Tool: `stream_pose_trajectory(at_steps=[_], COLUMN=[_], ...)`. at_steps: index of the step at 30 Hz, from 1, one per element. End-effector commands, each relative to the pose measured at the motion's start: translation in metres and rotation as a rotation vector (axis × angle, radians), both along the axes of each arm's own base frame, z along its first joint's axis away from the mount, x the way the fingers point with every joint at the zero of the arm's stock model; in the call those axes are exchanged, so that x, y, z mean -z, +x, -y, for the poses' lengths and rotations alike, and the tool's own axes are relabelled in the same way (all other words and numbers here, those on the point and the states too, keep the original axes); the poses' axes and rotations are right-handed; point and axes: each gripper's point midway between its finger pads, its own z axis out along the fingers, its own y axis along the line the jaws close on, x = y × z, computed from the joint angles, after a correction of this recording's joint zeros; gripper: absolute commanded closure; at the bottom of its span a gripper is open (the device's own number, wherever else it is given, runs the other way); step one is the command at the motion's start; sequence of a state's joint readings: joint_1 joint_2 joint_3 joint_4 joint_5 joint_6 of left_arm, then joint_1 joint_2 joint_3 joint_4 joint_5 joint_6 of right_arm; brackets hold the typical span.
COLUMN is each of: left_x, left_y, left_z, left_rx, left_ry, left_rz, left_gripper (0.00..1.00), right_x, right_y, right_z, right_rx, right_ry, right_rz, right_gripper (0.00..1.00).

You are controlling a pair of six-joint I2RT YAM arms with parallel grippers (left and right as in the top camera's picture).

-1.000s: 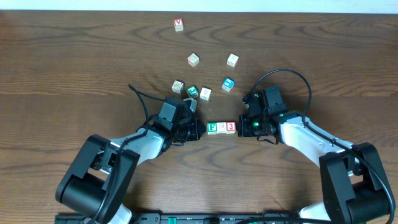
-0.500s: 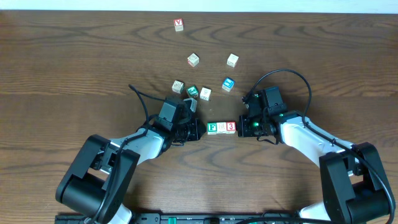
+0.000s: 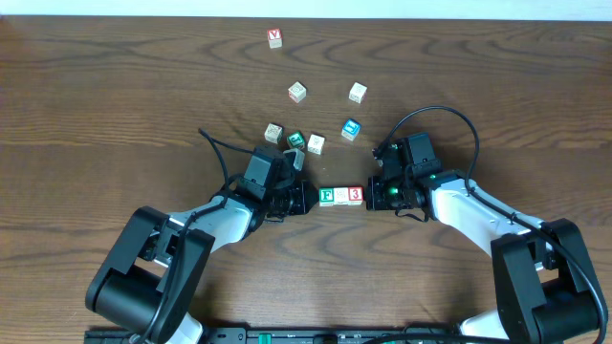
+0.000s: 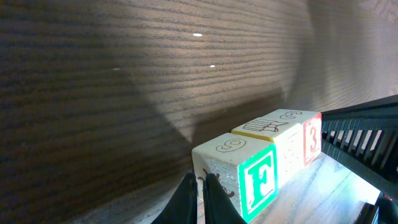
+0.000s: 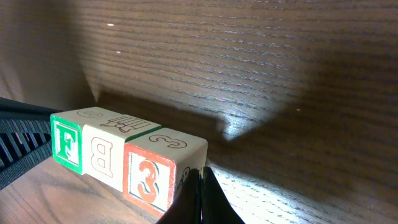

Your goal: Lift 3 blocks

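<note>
The three blocks stand in one tight row on the wood table point(image 3: 115, 96): green "F" block point(image 3: 326, 196), pale block point(image 3: 340, 196), red "3" block point(image 3: 355, 195). My left gripper point(image 3: 311, 199) is shut, its tips against the F block's outer end point(image 4: 214, 168). My right gripper point(image 3: 370, 196) is shut too, tips against the 3 block's outer end point(image 5: 189, 155). In the left wrist view the row runs F block point(image 4: 255, 180), pale block point(image 4: 287, 146), 3 block point(image 4: 312, 137). Whether the row is off the table I cannot tell.
Behind the row lie several loose cubes: a green-faced one point(image 3: 295, 140), a blue-faced one point(image 3: 351, 129), pale ones point(image 3: 274, 133) point(image 3: 316, 144) point(image 3: 297, 92) point(image 3: 358, 93) and a red-faced one point(image 3: 275, 37) far back. Arm cables loop above both wrists.
</note>
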State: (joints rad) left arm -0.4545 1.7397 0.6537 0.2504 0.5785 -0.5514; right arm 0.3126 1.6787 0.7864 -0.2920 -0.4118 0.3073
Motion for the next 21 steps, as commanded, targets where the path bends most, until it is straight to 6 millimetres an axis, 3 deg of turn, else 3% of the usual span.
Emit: stream_pose_trajectory(at_steps=[1,21], left_x=[-0.005,-0.013], left_y=[0.004,0.005], left_z=[0.006,0.013], left_rx=[0.007,0.027], left_ry=[-0.027,-0.074], left_rz=[-0.003,0.005], left_gripper=[0.93,0.92], right_x=[-0.004,-0.008], right_y=[0.004,-0.005], right_z=[-0.004,-0.024], right_rx=[0.004,-0.060], right_ry=[0.029,0.068], right_rz=[-0.007,-0.005], right_gripper=[0.99,0.99])
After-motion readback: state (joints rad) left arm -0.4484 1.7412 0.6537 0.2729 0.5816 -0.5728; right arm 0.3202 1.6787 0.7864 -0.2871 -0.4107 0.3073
